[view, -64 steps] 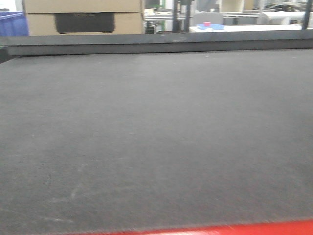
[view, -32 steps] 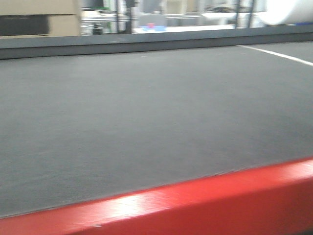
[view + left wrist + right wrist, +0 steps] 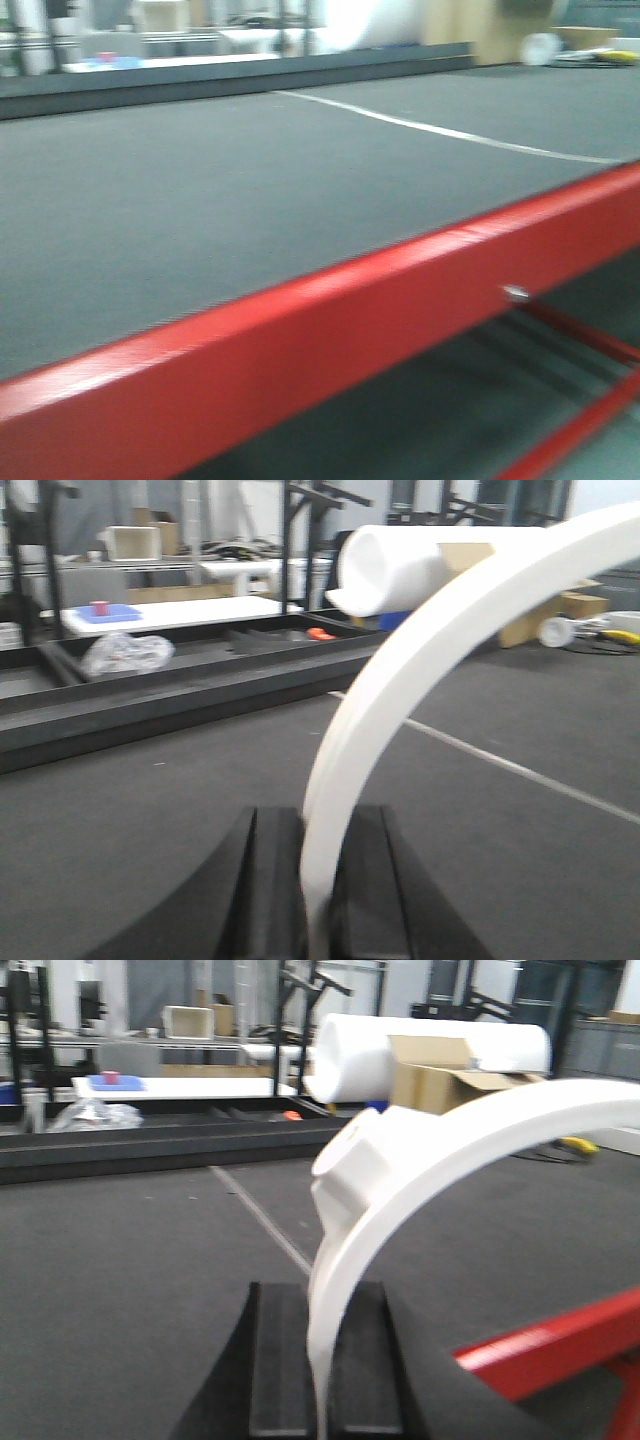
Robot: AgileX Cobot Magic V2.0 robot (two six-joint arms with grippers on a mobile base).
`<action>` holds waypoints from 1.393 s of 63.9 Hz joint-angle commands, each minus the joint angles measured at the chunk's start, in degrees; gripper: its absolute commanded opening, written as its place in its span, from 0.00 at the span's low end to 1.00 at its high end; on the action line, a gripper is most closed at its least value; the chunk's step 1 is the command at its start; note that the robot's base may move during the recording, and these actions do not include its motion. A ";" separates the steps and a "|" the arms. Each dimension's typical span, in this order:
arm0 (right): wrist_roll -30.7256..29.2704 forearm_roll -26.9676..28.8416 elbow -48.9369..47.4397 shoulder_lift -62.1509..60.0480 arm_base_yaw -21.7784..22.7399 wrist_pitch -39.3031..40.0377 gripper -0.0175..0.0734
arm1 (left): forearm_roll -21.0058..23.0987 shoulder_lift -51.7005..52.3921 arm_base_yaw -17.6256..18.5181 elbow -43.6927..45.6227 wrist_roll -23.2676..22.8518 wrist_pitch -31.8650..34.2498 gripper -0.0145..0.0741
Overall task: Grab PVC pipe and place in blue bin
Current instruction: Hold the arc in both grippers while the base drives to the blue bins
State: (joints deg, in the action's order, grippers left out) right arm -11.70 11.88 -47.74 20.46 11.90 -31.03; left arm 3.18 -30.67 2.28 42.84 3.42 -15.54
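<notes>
Dark grey matted table (image 3: 200,200), red metal near rail (image 3: 300,340), thin white line (image 3: 450,133) far right: no PVC pipe or blue bin in view. Whether the left gripper (image 3: 312,890) and right gripper (image 3: 318,1375) have their fingers parted or closed cannot be told. Best to locate the pipe before reaching.

Front view: set low, close to the red table edge (image 3: 300,340), looking slantwise across the dark mat (image 3: 150,200). Wrist views: low over the same mat, facing the far clutter (blurred), sharing the white line (image 3: 450,133) and white roll (image 3: 390,570).
</notes>
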 commanded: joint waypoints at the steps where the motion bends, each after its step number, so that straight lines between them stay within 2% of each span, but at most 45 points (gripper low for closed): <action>1: -0.42 -0.04 0.02 -0.21 -0.09 1.07 0.01 | 0.13 0.33 0.30 0.17 0.04 1.67 0.04; 89: -0.42 -0.04 0.02 -0.21 -0.09 1.07 0.01 | 0.13 0.33 0.30 0.17 0.04 1.67 0.04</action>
State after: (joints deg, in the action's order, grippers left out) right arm -11.70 11.88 -47.74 20.46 11.90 -31.13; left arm 3.18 -30.67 2.28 42.84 3.42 -15.54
